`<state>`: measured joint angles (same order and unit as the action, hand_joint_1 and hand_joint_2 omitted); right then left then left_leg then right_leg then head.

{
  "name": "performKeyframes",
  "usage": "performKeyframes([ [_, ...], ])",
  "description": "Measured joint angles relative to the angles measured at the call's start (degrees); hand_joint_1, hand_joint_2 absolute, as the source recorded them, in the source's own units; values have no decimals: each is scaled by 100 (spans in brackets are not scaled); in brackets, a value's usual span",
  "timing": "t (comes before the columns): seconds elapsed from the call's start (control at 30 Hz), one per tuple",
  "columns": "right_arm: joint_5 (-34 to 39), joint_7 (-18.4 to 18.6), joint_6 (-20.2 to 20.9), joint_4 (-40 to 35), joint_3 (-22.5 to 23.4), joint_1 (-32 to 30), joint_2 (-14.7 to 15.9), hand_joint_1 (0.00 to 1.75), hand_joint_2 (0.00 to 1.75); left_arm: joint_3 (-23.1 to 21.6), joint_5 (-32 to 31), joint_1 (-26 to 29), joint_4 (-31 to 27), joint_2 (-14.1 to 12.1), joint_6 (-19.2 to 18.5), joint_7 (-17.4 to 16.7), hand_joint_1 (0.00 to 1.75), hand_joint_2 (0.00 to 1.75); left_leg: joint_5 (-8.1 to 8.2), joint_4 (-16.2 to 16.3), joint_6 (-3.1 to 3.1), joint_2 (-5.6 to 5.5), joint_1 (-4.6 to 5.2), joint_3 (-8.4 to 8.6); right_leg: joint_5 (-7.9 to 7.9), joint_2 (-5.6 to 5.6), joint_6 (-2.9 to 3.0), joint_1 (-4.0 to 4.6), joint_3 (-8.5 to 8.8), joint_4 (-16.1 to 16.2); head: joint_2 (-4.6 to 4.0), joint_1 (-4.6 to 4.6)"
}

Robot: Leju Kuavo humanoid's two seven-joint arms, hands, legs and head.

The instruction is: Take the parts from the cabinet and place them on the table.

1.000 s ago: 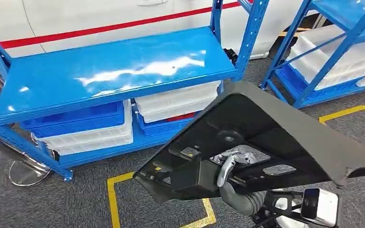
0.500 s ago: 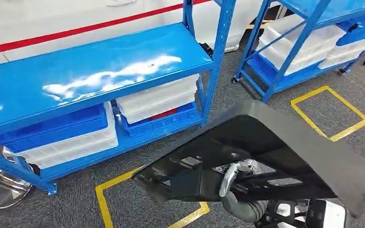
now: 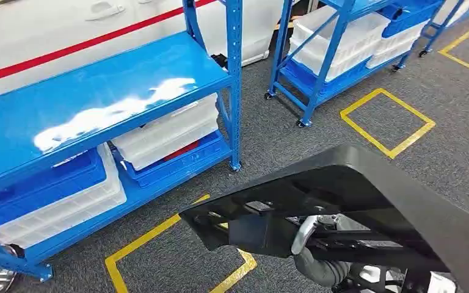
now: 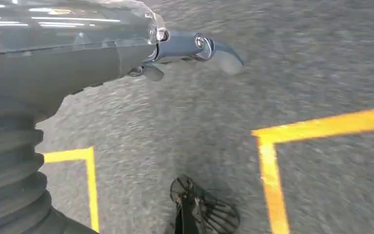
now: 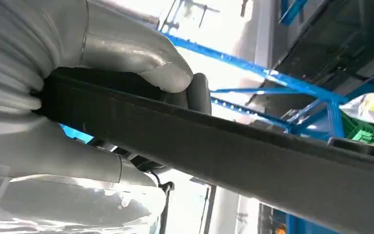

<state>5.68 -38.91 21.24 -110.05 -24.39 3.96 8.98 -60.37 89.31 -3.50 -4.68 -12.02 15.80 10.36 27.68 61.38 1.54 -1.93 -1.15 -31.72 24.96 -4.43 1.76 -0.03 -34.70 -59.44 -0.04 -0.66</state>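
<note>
The right hand (image 5: 126,97) grips the edge of a big black part (image 3: 366,201), held above the grey floor (image 3: 342,140) beside the blue rack (image 3: 98,104). The left hand (image 4: 195,48) hangs over the floor, and it is open.

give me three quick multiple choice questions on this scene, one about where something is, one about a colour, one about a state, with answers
1. Where do the white bins sit?
A. under the rack's top shelf
B. on the floor markings
C. on the black part

2. What colour are the floor markings?
A. red
B. yellow
C. white

3. What is the right hand doing?
A. hanging empty
B. resting on a shelf
C. gripping the black part

Answers:
1 A, they lie on the lower level of the blue rack.
2 B, yellow outlines on grey carpet.
3 C, its thumb and fingers clamp the part's edge.
</note>
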Motion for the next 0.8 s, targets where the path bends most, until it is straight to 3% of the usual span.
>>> performKeyframes([
  [0.03, -28, 0, -7, -24, 0, 1, -9, 162, 175, -11, 0, -12, 0, -22, -63, 24, 0, 175, 108, -161, -17, -268, -18, 68, -2, -47, -29, 13, -31, -23, 0, 2],
  [0.17, -109, 22, -96, -74, 0, 5, -20, 162, 175, -70, -7, -66, 0, -181, -293, 105, 0, 175, 41, -235, -148, -54, 30, 75, -92, -296, -195, -7, -126, -13, 0, 2],
  [0.2, -109, 11, -133, -89, 0, 4, -18, 162, 175, -96, -9, -104, 0, -201, -315, 120, 0, 175, -13, -289, -208, 34, -18, 79, -58, -191, -200, -20, -148, -72, 0, 2],
  [0.23, -103, -7, -169, -118, 2, 17, -17, 162, 175, -122, -11, -119, 0, -251, -326, 122, 0, 175, -23, -305, -236, 86, -8, 79, 68, 81, -225, 9, -211, -215, 0, 13],
  [0.27, -87, -42, -214, -138, 2, 33, -15, 162, 175, -153, -17, -114, 0, -282, -343, 120, 0, 175, -28, -305, -249, 160, 6, 75, 315, 266, -253, 3, -388, -586, 0, 31],
  [0.33, -35, -77, -304, -175, 4, 6, -9, 162, 175, -218, -59, -80, 0, -373, -360, 114, 0, 175, -23, -302, -256, 315, 25, 64, 714, 376, -294, -32, -799, -1472, 0, 31],
  [0.37, -9, -77, -321, -183, 7, -17, -9, 162, 175, -241, -79, -82, 0, -391, -369, 111, 0, 175, -20, -301, -259, 385, 28, 60, 769, 388, -304, -42, -913, -1720, 0, 28],
  [0.4, 22, -76, -350, -203, 7, -58, -9, 162, 175, -280, -118, -97, 0, -422, -369, 109, 0, 175, -16, -301, -256, 464, 29, 62, 694, 401, -311, -57, -915, -1734, 0, 31],
  [0.43, 44, -76, -374, -238, 9, -90, -7, 162, 175, -317, -133, -115, 0, -443, -369, 100, 0, 175, -7, -301, -246, 527, 31, 67, 508, 419, -309, -67, -772, -1461, 0, 31],
  [0.47, 55, -76, -380, -277, 13, -115, 0, 162, 175, -343, -168, -128, 0, -446, -369, 85, 0, 175, 3, -301, -234, 585, 33, 82, 282, 468, -295, -67, -519, -1010, 0, 31],
  [0.5, 79, -77, -378, -317, 15, -131, 15, 162, 175, -376, -181, -140, 0, -459, -365, 61, 0, 175, 17, -301, -214, 641, 37, 105, 59, 617, -260, -50, -205, -442, 0, 33],
  [0.53, 107, -76, -369, -361, 17, -135, 18, 162, 175, -417, -199, -147, 0, -461, -365, 41, 0, 175, 35, -302, -187, 695, 42, 126, 82, 954, -207, 4, -11, -35, -2, 28],
  [0.57, 138, -79, -354, -391, 15, -139, 20, 162, 175, -443, -212, -154, 0, -465, -365, 22, 0, 175, 59, -291, -149, 747, 79, 128, 64, 942, -151, 54, -9, -9, 0, 26],
  [0.63, 184, -87, -345, -431, 15, -168, 37, 162, 175, -479, -227, -178, -2, -489, -369, 6, 0, 175, 68, -328, -88, 873, 69, 162, 68, 767, -95, 82, -39, -19, 0, 26],
  [0.7, 234, -87, -299, -439, 15, -181, 59, 162, 175, -514, -225, -218, -2, -489, -374, 9, 0, 175, 87, -355, -26, 979, 73, 219, 26, 642, -20, 57, -16, 61, 0, 24],
  [0.73, 258, -90, -260, -441, 15, -179, 63, 162, 175, -529, -216, -237, -4, -489, -378, 11, 0, 175, 194, -234, 0, 657, 33, 175, -12, 573, 25, 22, 23, 116, 0, 28],
  [0.77, 271, -87, -241, -437, 15, -143, 66, 162, 175, -546, -199, -238, -9, -489, -382, 19, 0, 175, 426, 108, -3, 412, 24, 16, -23, 518, 56, 15, 21, 119, 0, 22],
  [0.8, 273, -87, -232, -433, 15, -127, 66, 162, 175, -549, -170, -227, -9, -489, -380, 19, 0, 175, 661, 577, 2, 300, 20, -210, -22, 448, 77, 21, 18, 117, 0, 20],
])
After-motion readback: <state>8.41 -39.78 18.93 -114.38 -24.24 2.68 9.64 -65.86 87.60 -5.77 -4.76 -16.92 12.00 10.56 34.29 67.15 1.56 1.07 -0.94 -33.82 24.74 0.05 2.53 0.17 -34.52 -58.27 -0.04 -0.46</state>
